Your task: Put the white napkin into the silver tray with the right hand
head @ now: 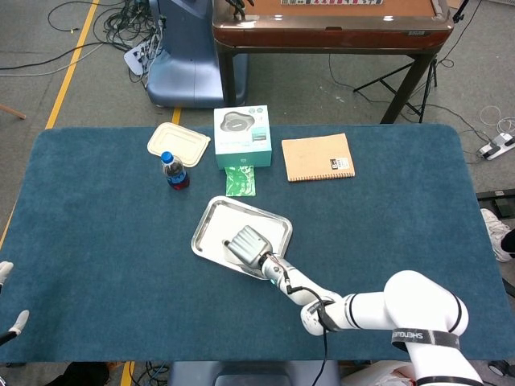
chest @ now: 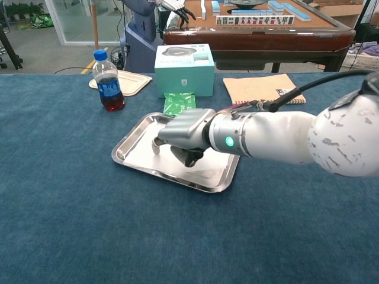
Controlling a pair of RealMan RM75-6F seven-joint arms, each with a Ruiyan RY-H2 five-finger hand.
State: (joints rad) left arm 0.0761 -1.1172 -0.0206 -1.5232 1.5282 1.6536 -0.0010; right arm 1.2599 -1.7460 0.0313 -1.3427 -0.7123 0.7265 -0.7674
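From your head view, your right hand [head: 246,244] sits over the rectangular silver metal tray [head: 211,219], whose long axis runs diagonally, with open blue desk [head: 96,241] around it. From your chest view, the flat white napkin [chest: 148,155] lies inside the tray under the fingers [chest: 188,156] pressing it; whether they actually pinch it you cannot tell. Your left hand [head: 6,273] is at the desk's left edge, too cut off to tell its state.

From my remote station I count on the surface [head: 386,217]:

- One metal tray [head: 208,221], with one white napkin [chest: 148,157] lying in it.
- One bottle [head: 174,171] with a blue cap and dark drink.
- One teal box [head: 241,135].
- One green packet [head: 240,181].
- One tan notebook [head: 317,157].
- One cream lidded food container [head: 177,143].
- Two robot hands in my cameras: the right robot hand [head: 246,244] over the tray, the left robot hand [head: 6,301] only at the edge of the head view.
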